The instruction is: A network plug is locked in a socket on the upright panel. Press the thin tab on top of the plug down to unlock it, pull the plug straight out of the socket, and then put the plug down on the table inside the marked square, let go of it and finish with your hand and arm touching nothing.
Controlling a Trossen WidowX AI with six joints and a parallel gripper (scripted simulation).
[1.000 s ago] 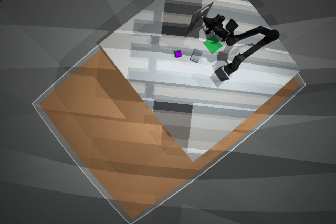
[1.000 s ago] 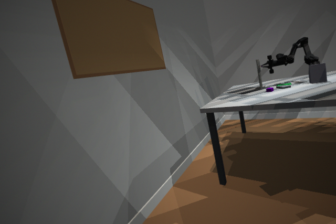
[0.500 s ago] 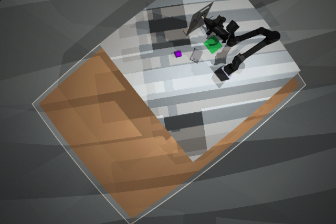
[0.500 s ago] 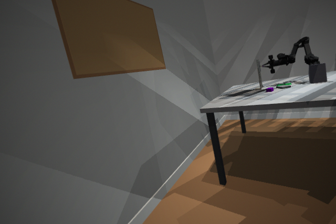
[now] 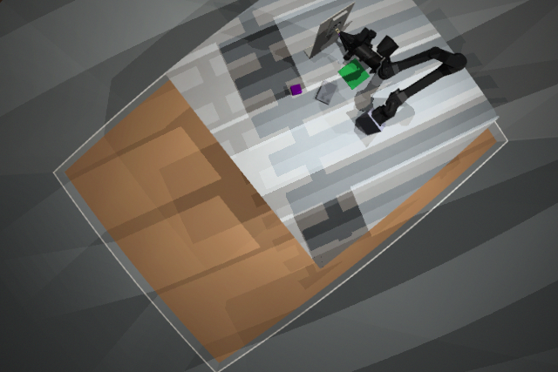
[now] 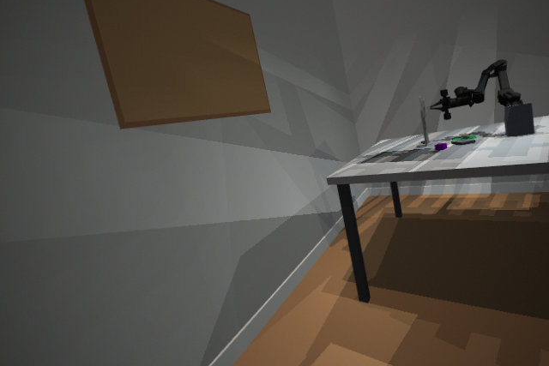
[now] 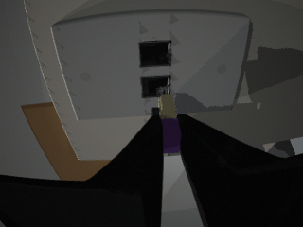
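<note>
My gripper [image 5: 340,34] [image 6: 432,107] [image 7: 168,124] is shut on the purple plug [image 7: 171,138], whose yellowish front end points at the upright panel [image 5: 319,40] [image 6: 424,128] [image 7: 109,61]. In the wrist view the lower socket opening [image 7: 151,86] shows dark above the plug's front end, which overlaps only its lower right corner. In the exterior view there is a small gap between the fingertips and the panel, so the plug looks to be out of the socket. The thin tab cannot be made out. The green square [image 5: 358,78] [image 6: 464,136] lies on the table behind and below the gripper.
A second dark opening [image 7: 155,53] is above the lower one. A purple block [image 5: 296,89] [image 6: 440,146] and a flat grey piece [image 5: 325,92] [image 6: 462,141] lie on the table near the green square. The arm's base [image 5: 368,124] [image 6: 519,119] stands beyond them.
</note>
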